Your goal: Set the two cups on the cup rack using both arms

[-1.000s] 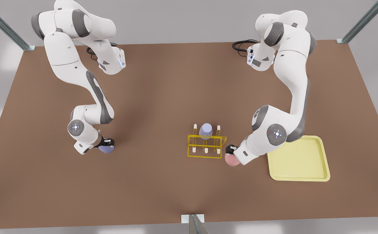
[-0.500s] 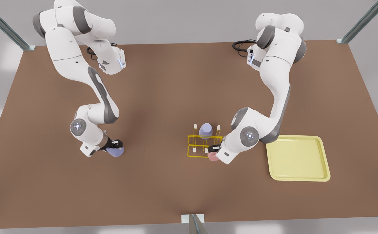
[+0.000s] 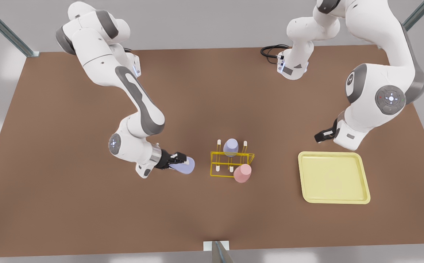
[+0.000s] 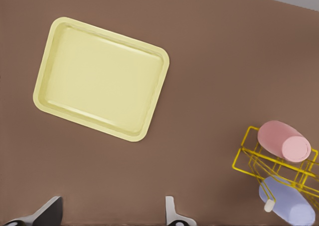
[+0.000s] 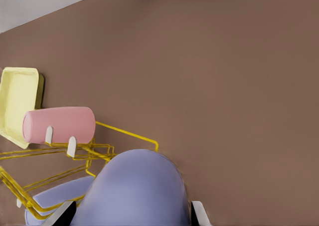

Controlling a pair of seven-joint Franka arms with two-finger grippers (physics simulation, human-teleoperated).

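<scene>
Right gripper (image 3: 177, 159) is carrying the lavender cup (image 3: 183, 166) toward the cup rack (image 3: 232, 154)

The right gripper is clamping that cup near the rack's side on the front view's left. It is risking a clip on the thin wire or a missed white peg, which could be tipping the rack and shaking the pink cup (image 3: 242, 173) and the lavender twin (image 3: 230, 147) off their pegs. The left gripper (image 3: 320, 136) is waiting, spread wide and empty, beside the yellow tray (image 3: 301, 175), well apart on the surface (image 3: 69, 204).
</scene>
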